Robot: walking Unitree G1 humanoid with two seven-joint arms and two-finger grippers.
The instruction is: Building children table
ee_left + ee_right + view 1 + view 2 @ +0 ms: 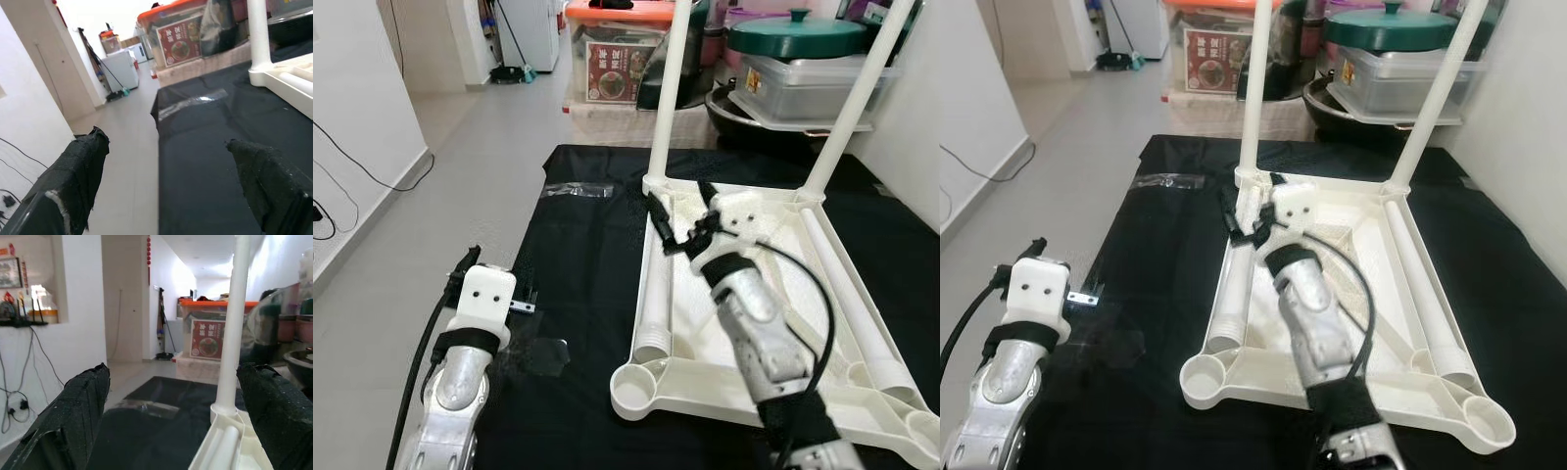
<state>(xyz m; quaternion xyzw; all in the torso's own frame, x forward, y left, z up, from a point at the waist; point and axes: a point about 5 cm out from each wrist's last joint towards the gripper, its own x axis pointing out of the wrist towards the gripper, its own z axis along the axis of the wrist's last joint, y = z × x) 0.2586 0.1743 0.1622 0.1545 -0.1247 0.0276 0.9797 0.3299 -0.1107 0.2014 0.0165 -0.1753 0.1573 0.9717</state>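
Right gripper [683,213] fingers apart over upturned white table [822,294], left gripper [171,186] apart, black mat [578,255], grey floor [460,176].

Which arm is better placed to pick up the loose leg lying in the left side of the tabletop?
Right. The right gripper hangs open over the upturned tabletop, right at the far end of the loose leg. The left gripper is off over the black cloth, apart from the tabletop.
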